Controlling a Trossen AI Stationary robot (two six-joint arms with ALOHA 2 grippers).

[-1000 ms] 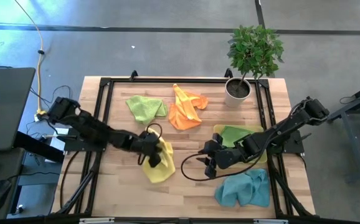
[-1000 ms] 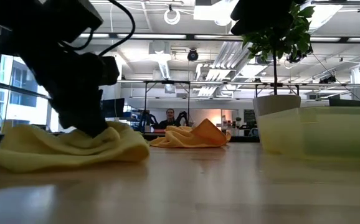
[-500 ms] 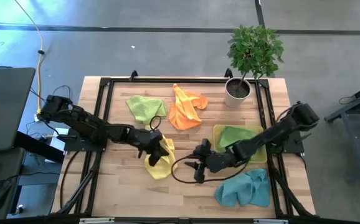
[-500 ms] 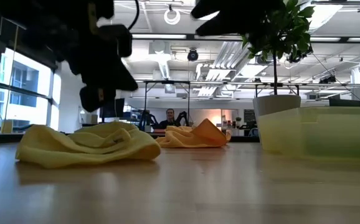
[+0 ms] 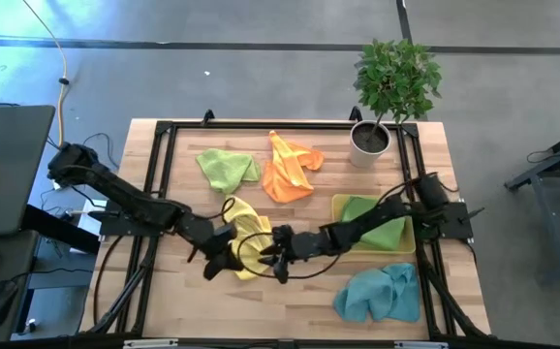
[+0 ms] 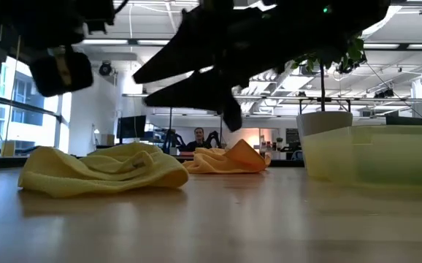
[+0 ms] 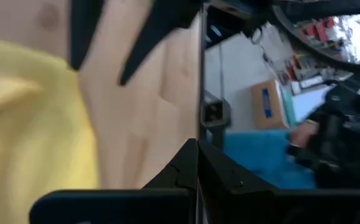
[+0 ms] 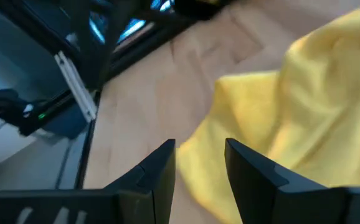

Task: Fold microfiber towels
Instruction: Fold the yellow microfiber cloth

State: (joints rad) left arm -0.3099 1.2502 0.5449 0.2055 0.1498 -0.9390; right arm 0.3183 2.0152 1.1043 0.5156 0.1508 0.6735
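My left arm reaches in from left edge, bent at elbow, stretched low toward tabletop centre. Left gripper (image 5: 217,264) sits near front-centre, fingers closed, nothing between them. My right arm extends from right side, long and low across the middle. Right gripper (image 5: 278,254) just beside left one, tips nearly meeting; fingers (image 8: 158,168) parted, gap visible in wrist view, holding nothing.

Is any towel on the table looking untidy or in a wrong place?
All the loose ones lie crumpled: yellow towel between both tools, lime towel, orange towel, teal towel. None looks damaged.
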